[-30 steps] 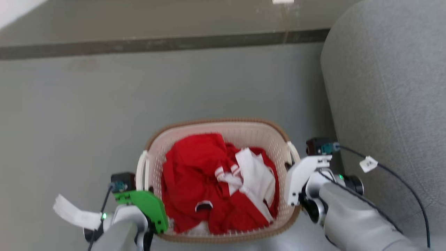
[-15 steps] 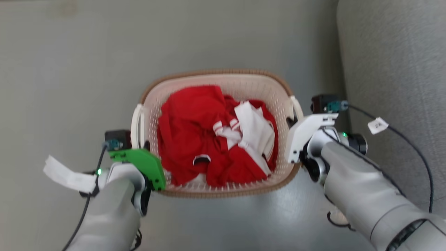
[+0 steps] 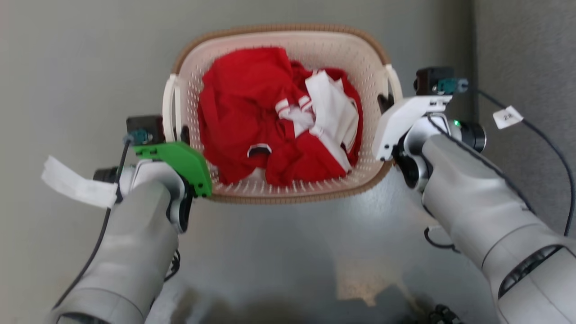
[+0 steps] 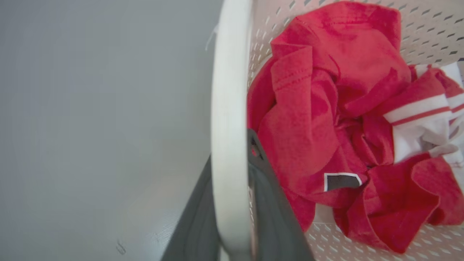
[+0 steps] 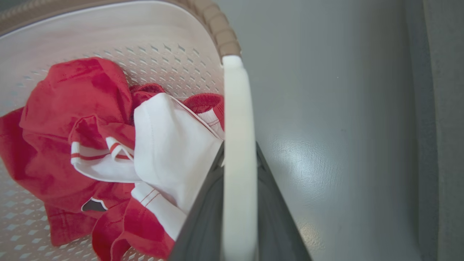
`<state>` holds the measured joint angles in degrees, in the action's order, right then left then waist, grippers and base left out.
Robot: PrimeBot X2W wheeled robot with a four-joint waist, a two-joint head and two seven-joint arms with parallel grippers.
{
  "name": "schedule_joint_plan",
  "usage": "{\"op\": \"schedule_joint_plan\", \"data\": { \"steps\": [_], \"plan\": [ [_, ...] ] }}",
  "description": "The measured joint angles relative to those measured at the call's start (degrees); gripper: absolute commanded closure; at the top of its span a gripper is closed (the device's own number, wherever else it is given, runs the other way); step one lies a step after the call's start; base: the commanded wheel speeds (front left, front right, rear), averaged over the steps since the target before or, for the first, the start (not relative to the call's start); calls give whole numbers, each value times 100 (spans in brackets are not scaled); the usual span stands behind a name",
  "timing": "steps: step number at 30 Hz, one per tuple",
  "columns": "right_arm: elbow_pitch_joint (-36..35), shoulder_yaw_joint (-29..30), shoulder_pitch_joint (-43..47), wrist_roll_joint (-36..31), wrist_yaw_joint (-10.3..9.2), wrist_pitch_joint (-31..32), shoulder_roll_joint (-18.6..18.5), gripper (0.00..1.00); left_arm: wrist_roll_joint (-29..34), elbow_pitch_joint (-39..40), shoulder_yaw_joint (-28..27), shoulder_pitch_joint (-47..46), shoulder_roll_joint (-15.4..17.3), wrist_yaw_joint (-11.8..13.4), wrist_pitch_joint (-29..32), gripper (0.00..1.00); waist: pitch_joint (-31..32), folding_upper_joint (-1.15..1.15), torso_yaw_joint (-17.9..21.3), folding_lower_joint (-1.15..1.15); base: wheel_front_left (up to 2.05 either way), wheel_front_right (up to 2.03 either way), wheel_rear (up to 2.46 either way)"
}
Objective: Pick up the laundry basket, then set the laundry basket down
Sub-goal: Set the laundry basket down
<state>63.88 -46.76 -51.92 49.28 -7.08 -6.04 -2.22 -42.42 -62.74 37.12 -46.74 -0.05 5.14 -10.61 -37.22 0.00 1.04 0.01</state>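
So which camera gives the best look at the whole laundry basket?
The head view: the laundry basket shows almost whole, rim and both handles. Each wrist view shows one white handle between dark fingers, plus some floor.

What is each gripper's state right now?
Left gripper: closed on the left handle of the laundry basket.
Right gripper: closed on its right handle.

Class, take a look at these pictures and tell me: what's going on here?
A two-armed robot is handling the laundry basket, which holds crumpled red and white clothes. Its left gripper is closed on the left loop handle and its right gripper on the right loop handle, one finger either side of each. Whether the basket is off the grey floor cannot be told.
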Motion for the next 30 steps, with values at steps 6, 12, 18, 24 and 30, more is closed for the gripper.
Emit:
{"op": "schedule_joint_plan", "data": {
  "steps": [6, 12, 18, 24, 30],
  "plan": [
    [57, 21, -359, -53, 0, -79, -16, 100, 36, 13, -14, -352, 3, 11, -34, 100, -493, 0, -41, 0, 0, 0, 0],
    [142, 49, -594, -88, 0, -258, -27, 100, 81, 15, -14, -616, 10, 12, -145, 100, -960, 0, -65, 0, 0, 0, 0],
    [238, 73, -636, -88, 1, -358, -8, 100, 82, 12, -7, -640, 1, 12, -201, 100, -1264, 0, -84, 0, 0, 0, 0],
    [265, 85, -777, -88, 1, -435, -8, 100, 85, -24, -9, -805, 0, 12, -247, 100, -1396, 0, -50, 0, 0, 0, 0],
    [289, 98, -896, -87, 1, -476, -10, 100, 99, -60, -5, -944, 1, 12, -264, 100, -1526, 0, -6, 0, 0, 0, 0]
  ]
}}
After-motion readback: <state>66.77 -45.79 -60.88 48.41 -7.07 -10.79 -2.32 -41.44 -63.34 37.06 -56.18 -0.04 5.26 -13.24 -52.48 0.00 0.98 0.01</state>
